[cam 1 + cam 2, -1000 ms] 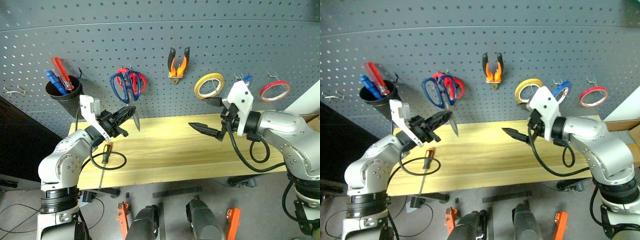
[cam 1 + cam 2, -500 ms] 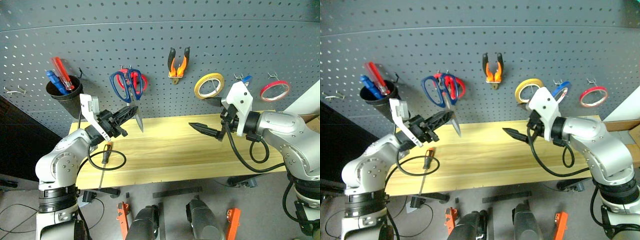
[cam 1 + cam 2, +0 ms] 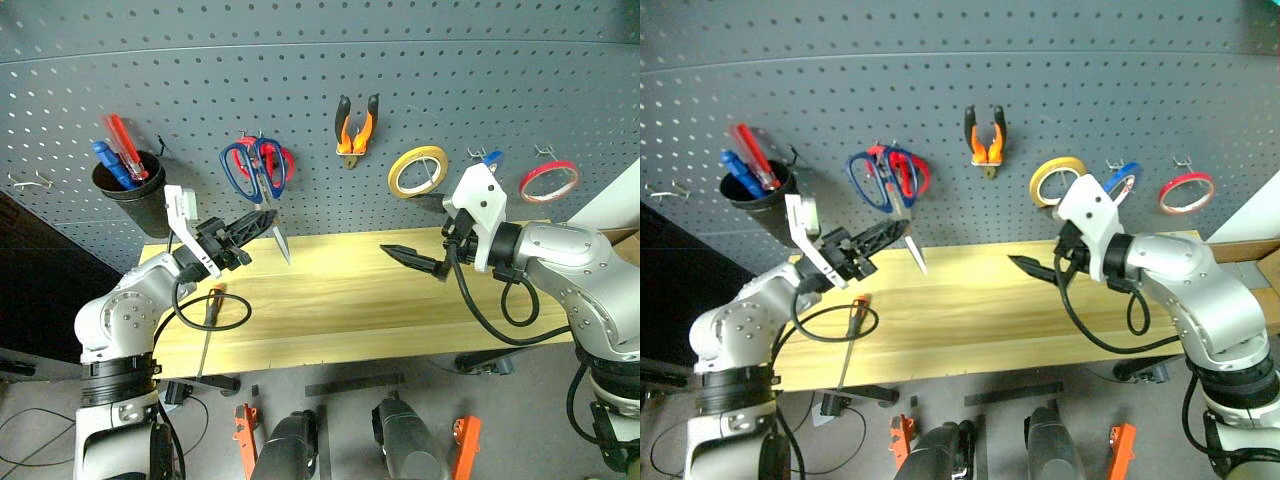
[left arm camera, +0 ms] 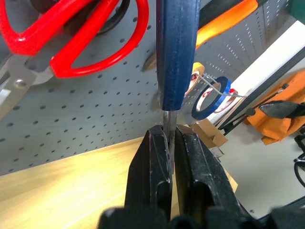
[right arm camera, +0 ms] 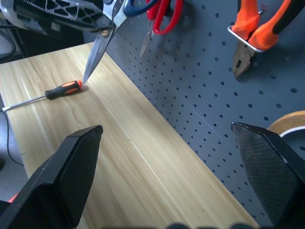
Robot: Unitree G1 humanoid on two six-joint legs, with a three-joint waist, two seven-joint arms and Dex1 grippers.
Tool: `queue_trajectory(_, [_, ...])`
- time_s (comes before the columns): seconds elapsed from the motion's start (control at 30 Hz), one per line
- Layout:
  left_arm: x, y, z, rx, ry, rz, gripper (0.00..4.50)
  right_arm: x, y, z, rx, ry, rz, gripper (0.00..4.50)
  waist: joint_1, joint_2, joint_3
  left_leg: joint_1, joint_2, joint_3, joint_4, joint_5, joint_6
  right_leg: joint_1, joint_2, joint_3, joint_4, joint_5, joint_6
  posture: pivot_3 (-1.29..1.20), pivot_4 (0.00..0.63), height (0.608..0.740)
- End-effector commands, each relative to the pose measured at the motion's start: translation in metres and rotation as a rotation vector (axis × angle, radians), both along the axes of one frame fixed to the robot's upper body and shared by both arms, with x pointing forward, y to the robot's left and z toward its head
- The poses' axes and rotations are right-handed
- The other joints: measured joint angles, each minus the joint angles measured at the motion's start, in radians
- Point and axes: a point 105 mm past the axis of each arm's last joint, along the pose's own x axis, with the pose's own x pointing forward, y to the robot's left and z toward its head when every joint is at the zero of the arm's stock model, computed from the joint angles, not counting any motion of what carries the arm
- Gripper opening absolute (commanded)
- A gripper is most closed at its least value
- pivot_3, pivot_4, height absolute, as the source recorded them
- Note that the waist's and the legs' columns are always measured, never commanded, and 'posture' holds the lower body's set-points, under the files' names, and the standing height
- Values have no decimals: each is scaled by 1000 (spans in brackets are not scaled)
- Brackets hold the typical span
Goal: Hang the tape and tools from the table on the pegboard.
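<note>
The left pincer [image 3: 243,228] is clamped on the blue-handled scissors [image 3: 262,190], its two black fingers [image 4: 155,181] pressed together on the metal just below the dark blue handle, with the handle loops up against the pegboard [image 3: 420,80] beside the red-handled scissors [image 3: 281,160] that hang there and the silver blades pointing down toward the worktop [image 3: 360,300]. The scissors have glossy, dark blue oval loops and a slim pointed blade pair, tilted slightly away from the panel. On the worktop near the left arm lies the slim screwdriver [image 3: 211,310], its orange-and-black handle toward the pegboard and its thin shaft reaching the front edge. The orange-and-black pliers [image 3: 356,125] hang on the pegboard, handles up and jaws down. Further right hang a yellow roll [image 3: 417,171], the thin blue tape [image 3: 1122,183] with its white core on a metal hook, and a red roll [image 3: 549,182]. A black cup [image 3: 128,190] on the pegboard's left holds red and blue pens. The right pincer [image 3: 425,235] hovers above the worktop with its fingers spread wide apart, holding nothing.
</note>
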Motion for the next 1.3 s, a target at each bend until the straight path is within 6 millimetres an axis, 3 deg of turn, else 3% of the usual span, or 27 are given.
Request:
queue_trajectory(0.03, [1,-3,7,8,-49,-21,26,-5,3,7,-23,-57,16,4500,-1,0,0,0,0,0,0,0,0,0,0,0,0,0,0,-268,241,740])
queue_trajectory(0.13, [4,-2,3,22,-37,-5,26,-5,3,9,-11,-64,14,4500,-3,0,0,0,0,0,0,0,0,0,0,0,0,0,0,-272,243,740])
queue_trajectory(0.23, [10,6,-3,52,-30,57,822,-7,7,20,56,-81,31,4500,-5,0,0,0,0,0,0,0,0,0,0,0,0,0,0,-272,243,740])
queue_trajectory(0.47, [11,18,-6,104,-49,143,3275,-12,13,32,131,-89,64,4500,-6,0,0,0,0,0,0,0,0,0,0,0,0,0,0,-268,241,740])
queue_trajectory(0.57, [7,25,-23,244,-35,213,4372,-13,14,27,123,-72,69,4500,-9,0,0,0,0,0,0,0,0,0,0,0,0,0,0,-264,243,740])
queue_trajectory(0.77, [-8,56,-65,649,-6,444,4457,-21,15,3,133,68,48,4500,-19,0,0,0,0,0,-1,0,0,-1,0,1,0,0,0,-237,251,740])
queue_trajectory(0.87, [-13,86,-82,786,84,602,4457,-25,21,-8,188,156,32,4500,-15,0,0,0,0,0,-1,-1,2,-1,0,1,1,0,0,-230,260,740])
queue_trajectory(0.93, [-18,98,-90,826,157,652,4457,-27,26,-15,212,203,17,4500,-13,0,0,1,0,-1,-1,-2,4,-1,0,1,2,1,-1,-230,260,740])
queue_trajectory(1.07, [-27,97,-110,835,294,614,4457,-33,35,-23,199,287,47,4500,1,0,0,1,0,-1,-1,-2,4,-1,0,1,2,1,-1,-219,265,740])
queue_trajectory(1.3, [-28,120,-138,840,523,675,4457,-37,50,-23,182,335,104,4500,4,0,0,1,0,-1,-1,-2,4,-1,0,0,2,1,-1,-229,269,740])
